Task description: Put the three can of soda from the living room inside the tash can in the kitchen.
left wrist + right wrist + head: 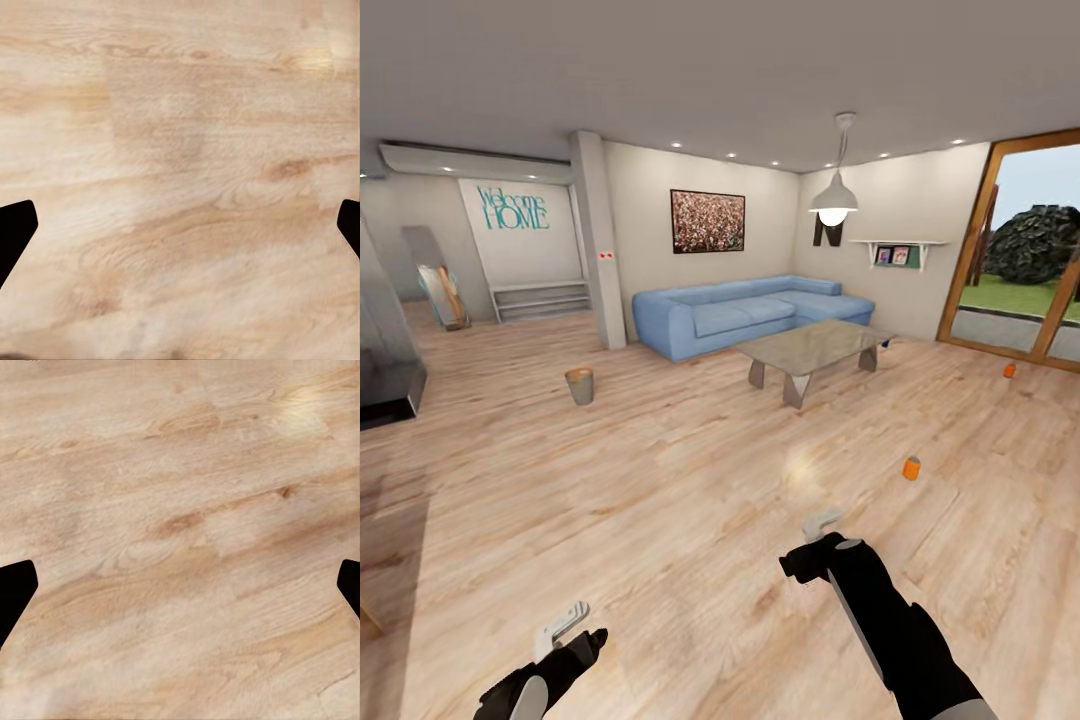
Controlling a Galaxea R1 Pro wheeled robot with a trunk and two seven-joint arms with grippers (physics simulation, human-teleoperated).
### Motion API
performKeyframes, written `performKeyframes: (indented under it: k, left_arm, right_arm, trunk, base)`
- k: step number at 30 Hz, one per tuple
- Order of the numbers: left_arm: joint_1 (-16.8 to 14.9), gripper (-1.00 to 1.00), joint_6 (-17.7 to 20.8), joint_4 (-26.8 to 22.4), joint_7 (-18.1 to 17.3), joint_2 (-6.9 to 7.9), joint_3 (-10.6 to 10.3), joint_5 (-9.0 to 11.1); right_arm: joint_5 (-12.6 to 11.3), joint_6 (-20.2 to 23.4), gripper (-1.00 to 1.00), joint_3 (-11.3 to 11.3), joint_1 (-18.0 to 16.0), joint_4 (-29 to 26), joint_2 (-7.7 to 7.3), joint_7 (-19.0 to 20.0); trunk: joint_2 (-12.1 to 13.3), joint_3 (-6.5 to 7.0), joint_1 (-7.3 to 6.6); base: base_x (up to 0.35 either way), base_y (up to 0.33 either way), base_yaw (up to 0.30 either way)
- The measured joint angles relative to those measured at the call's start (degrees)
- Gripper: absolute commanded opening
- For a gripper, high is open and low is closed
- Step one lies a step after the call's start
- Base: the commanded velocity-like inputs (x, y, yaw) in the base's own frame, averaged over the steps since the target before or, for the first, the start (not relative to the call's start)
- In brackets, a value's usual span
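- Nearest, low over the plank floor (690,560): left gripper (563,628) and right gripper (822,522), both empty; in the wrist views dark fingertips (16,229) and (16,585) stand far apart at the frame edges with bare wood between, so jaws spread wide, holding nothing.
- A little farther, out on open floor ahead of the right gripper: nearer orange can (911,467), upright.
- Farther, toward the floor's far right edge by the glass doors (1020,250): second orange can (1010,370).
- Beside the far corner of the glass surface (815,348): small dark blue can (885,343), on the floor as far as can be told.
- Off toward the left, well apart from all cans: tash can (579,385), upright on the floor.
- Farthest: blue sofa (745,312) along the back wall.
- Step in hand, judged: approach, no can collected yet.
- Next move calls for rolling nearer to the closest orange can and lowering the right gripper around it.
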Motion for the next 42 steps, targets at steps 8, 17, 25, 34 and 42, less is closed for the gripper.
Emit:
performKeyframes:
  k: [8, 17, 25, 34, 42]
  left_arm:
    - [0.0, 1.00, 0.0, 0.0, 0.0, 0.00, 0.0, 0.0]
    - [0.0, 1.00, 0.0, 0.1, 0.0, 0.00, 0.0, 0.0]
    - [1.2, 1.00, -0.4, -6.0, 0.7, -0.54, -0.5, -0.3]
    - [3.6, 1.00, -0.4, -12.0, 5.4, -1.01, -2.9, -0.2]
    - [3.8, 1.00, -0.5, -11.5, 6.5, -0.81, -3.3, 0.0]
  right_arm:
    - [0.1, 0.2, 1.00, -0.3, -0.2, 0.6, 0.06, -0.1]
    - [-0.1, 0.3, 1.00, -0.7, -1.0, 1.6, 0.07, -0.2]
    - [-0.2, -0.2, 1.00, -0.7, -1.0, 0.8, 0.01, -0.2]
    - [-0.2, -0.1, 1.00, -0.6, -1.0, 0.4, -0.05, 0.0]
    - [-0.1, 0.2, 1.00, -0.1, -0.9, 0.4, 0.01, 0.2]
  trunk:
    - [0.0, 0.00, 0.00]
    - [0.0, 0.00, 0.00]
    - [0.0, 0.00, 0.00]
    - [0.0, 0.00, 0.00]
    - [0.0, 0.00, 0.00]
  base:
    - [0.349, 0.000, 0.239]
    - [0.349, 0.000, 0.262]
    - [0.349, 0.000, 0.028]
    - [0.349, 0.000, 0.001]
    - [0.349, 0.000, 0.000]
